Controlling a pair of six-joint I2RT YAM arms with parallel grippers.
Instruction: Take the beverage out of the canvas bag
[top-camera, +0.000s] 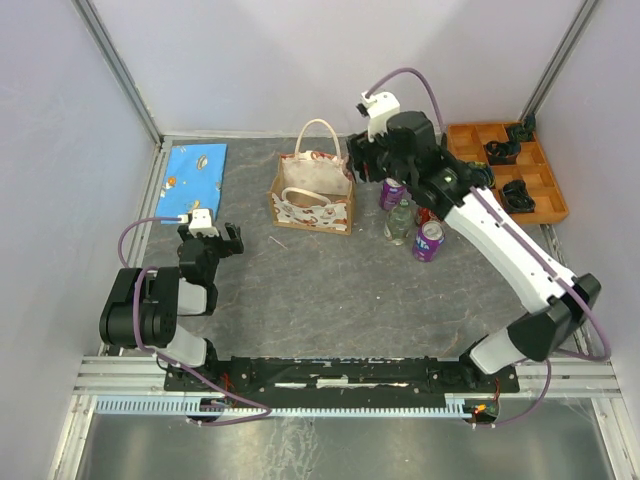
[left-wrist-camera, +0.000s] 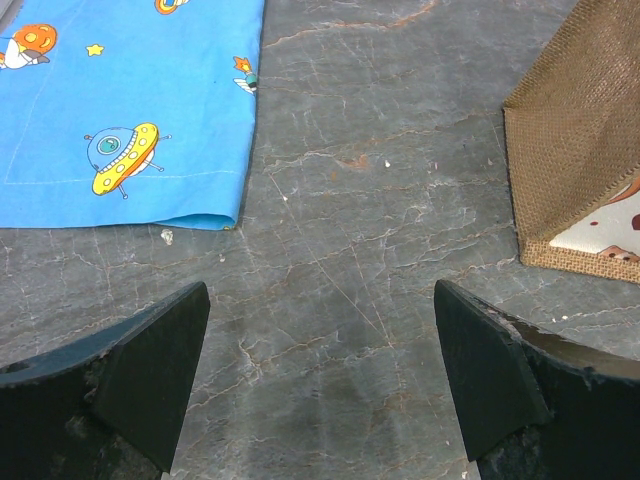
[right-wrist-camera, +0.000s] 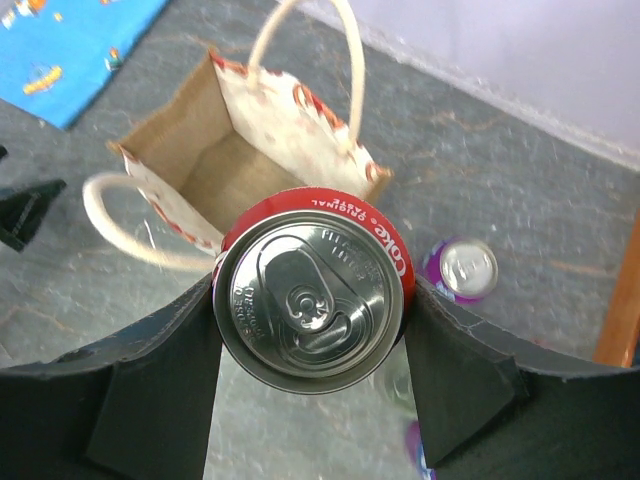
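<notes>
The canvas bag (top-camera: 312, 195) stands upright at the middle back of the table, tan with cream handles. In the right wrist view its open inside (right-wrist-camera: 215, 150) looks empty. My right gripper (top-camera: 375, 160) hangs above the table just right of the bag. In its wrist view the right gripper (right-wrist-camera: 312, 330) is shut on a red Coke can (right-wrist-camera: 310, 290), held upright with the top towards the camera. My left gripper (top-camera: 215, 240) is open and empty, low over the table left of the bag; it also shows in the left wrist view (left-wrist-camera: 320, 370), near a corner of the bag (left-wrist-camera: 580, 150).
A purple can (top-camera: 428, 241), a clear bottle (top-camera: 401, 222) and another purple can (top-camera: 392, 192) stand right of the bag, below the right arm. An orange compartment tray (top-camera: 505, 170) sits at the back right. A blue patterned cloth (top-camera: 193, 180) lies at the back left.
</notes>
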